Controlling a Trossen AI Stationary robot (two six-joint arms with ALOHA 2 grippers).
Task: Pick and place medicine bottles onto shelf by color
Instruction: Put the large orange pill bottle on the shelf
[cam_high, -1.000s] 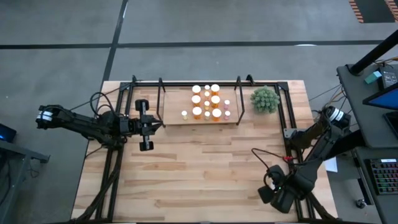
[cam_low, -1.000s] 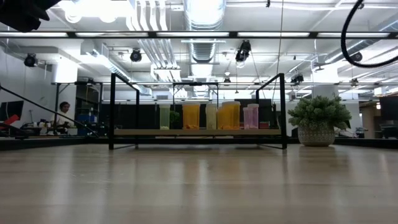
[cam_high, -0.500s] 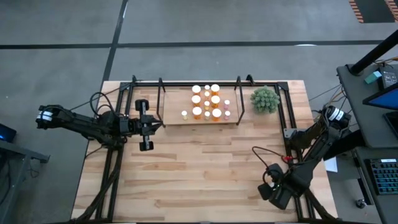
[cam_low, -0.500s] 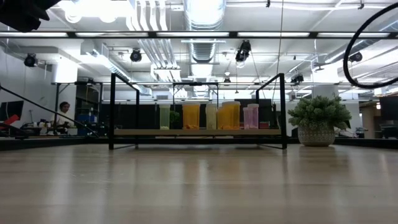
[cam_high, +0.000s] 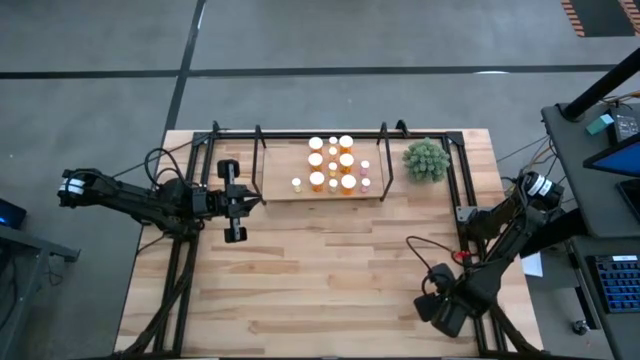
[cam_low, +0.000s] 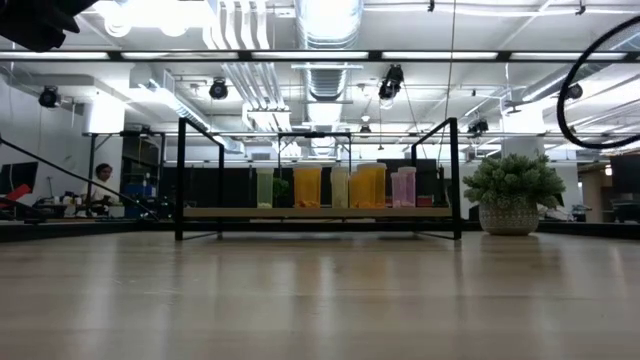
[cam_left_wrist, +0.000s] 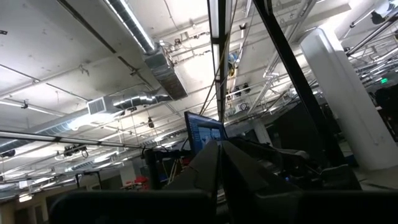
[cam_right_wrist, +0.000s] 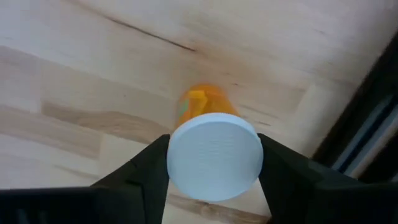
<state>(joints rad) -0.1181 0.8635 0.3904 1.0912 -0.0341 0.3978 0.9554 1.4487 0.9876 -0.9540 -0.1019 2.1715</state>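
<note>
An orange medicine bottle (cam_right_wrist: 205, 102) with a white cap stands upright on the table near its near right corner, and my right gripper (cam_right_wrist: 214, 158) points down over it, shut on its cap. In the high view that gripper (cam_high: 441, 310) hides the bottle. Several white-capped medicine bottles (cam_high: 332, 165) stand on the shelf (cam_high: 280, 192) at the table's far side, with orange, pale and pink bodies in the low view (cam_low: 330, 187). My left gripper (cam_left_wrist: 219, 168) (cam_high: 233, 200) is shut on nothing and tilts upward, left of the shelf. My right gripper pinches the bottle's round white cap (cam_right_wrist: 180, 155) between its two fingers, one on each side of the rim. The fingers come from above, pointing down. The bottle stands upright below them with its orange body toward the tabletop.
A green spiky plant (cam_high: 427, 160) in a pot stands right of the shelf. Black frame rails (cam_high: 465, 200) run along the table's left and right edges, and one (cam_right_wrist: 367, 137) passes close by the bottle. Bare wood (cam_high: 320, 270) lies between the shelf and the near edge.
My right gripper has sunk a little toward the table at the near right corner, and its cable loop has shifted with it.
</note>
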